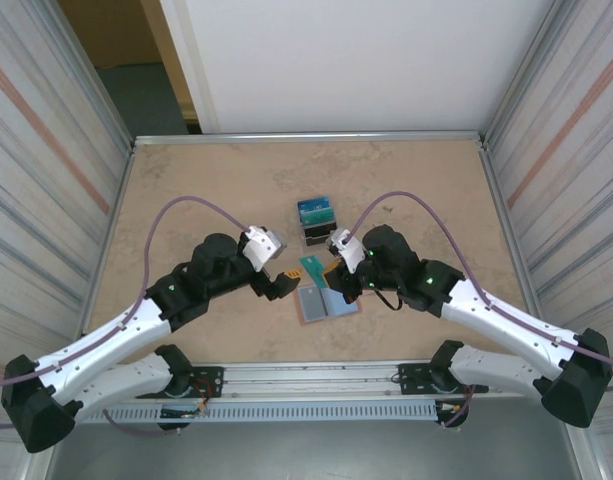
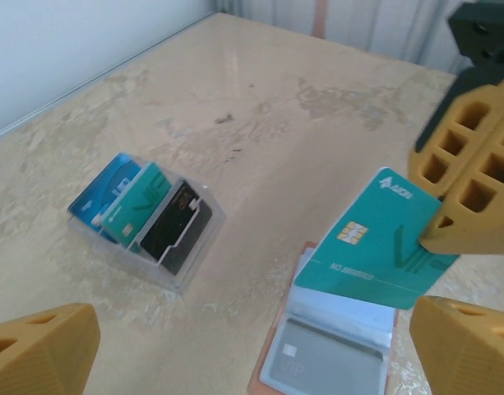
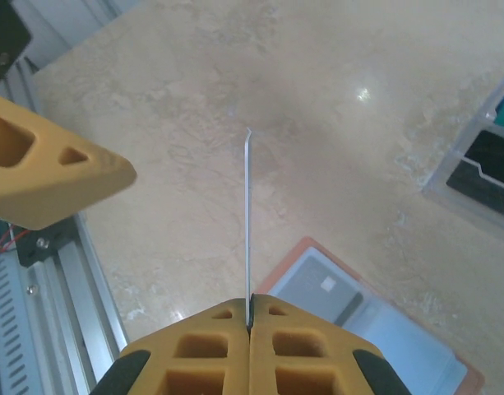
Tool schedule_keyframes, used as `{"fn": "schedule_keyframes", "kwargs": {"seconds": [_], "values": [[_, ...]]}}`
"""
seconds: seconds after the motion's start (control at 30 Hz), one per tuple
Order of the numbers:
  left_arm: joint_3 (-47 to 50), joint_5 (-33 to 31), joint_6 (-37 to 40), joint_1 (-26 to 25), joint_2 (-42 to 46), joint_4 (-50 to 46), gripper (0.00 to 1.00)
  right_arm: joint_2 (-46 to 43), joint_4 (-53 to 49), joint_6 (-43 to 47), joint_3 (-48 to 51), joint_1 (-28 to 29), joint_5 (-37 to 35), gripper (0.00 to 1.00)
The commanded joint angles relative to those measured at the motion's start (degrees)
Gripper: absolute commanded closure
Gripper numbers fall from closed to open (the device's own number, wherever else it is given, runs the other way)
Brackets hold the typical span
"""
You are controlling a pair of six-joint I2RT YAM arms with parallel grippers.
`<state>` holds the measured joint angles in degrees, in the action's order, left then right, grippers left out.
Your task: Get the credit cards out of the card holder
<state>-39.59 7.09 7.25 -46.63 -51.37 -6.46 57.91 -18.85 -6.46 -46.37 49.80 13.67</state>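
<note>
The salmon-pink card holder [image 1: 324, 304] lies open on the table, its pale blue-grey sleeves up and a grey card [image 2: 317, 366] still inside one sleeve. My right gripper [image 3: 250, 317] is shut on a teal credit card [image 2: 373, 247], held lifted above the holder's far end; the right wrist view shows that card [image 3: 247, 214] edge-on. My left gripper [image 2: 252, 362] stands wide open just left of the holder [image 2: 272, 374], nothing between its fingers [image 2: 39, 350]. From above, the left gripper [image 1: 283, 285] sits close beside the teal card [image 1: 313, 268].
A clear tiered stand [image 1: 317, 222] holding blue, teal and dark cards stands just beyond the holder, also at the left wrist view's left [image 2: 145, 218]. Metal rails [image 1: 306, 380] run along the near edge and panel walls enclose the table.
</note>
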Motion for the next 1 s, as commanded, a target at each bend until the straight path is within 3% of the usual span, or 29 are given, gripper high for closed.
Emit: {"fn": "schedule_keyframes", "kwargs": {"seconds": [0.0, 0.33, 0.57, 0.8, 0.87, 0.9, 0.97], "values": [[0.07, 8.64, 7.69, 0.23, 0.47, 0.97, 0.1, -0.81, -2.96, 5.01, -2.52, 0.91, 1.37, 1.0], [-3.81, 18.33, 16.05, 0.23, -6.42, 1.24, 0.45, -0.79, -6.19, 7.93, -5.19, 2.03, 3.24, 1.0], [-6.01, 22.88, 17.36, 0.23, -9.61, 0.23, 0.63, -0.78, -7.74, 9.14, -6.29, 2.32, 3.16, 1.0], [-6.78, 25.03, 17.49, 0.23, -10.49, -0.57, 1.0, -0.36, -7.21, 9.47, -6.15, 2.32, 2.03, 1.0], [-6.66, 24.77, 17.37, 0.23, -10.09, -0.38, 1.0, -0.71, -6.52, 9.32, -5.8, 2.31, 1.03, 1.0], [-6.48, 24.41, 17.36, 0.23, -9.81, -0.12, 1.0, -0.85, -6.02, 9.12, -5.46, 2.32, 0.33, 0.97], [-5.62, 23.96, 16.95, 0.22, -8.84, 0.98, 1.0, -2.1, -4.93, 8.69, -4.47, 2.32, -1.58, 0.79]]}}
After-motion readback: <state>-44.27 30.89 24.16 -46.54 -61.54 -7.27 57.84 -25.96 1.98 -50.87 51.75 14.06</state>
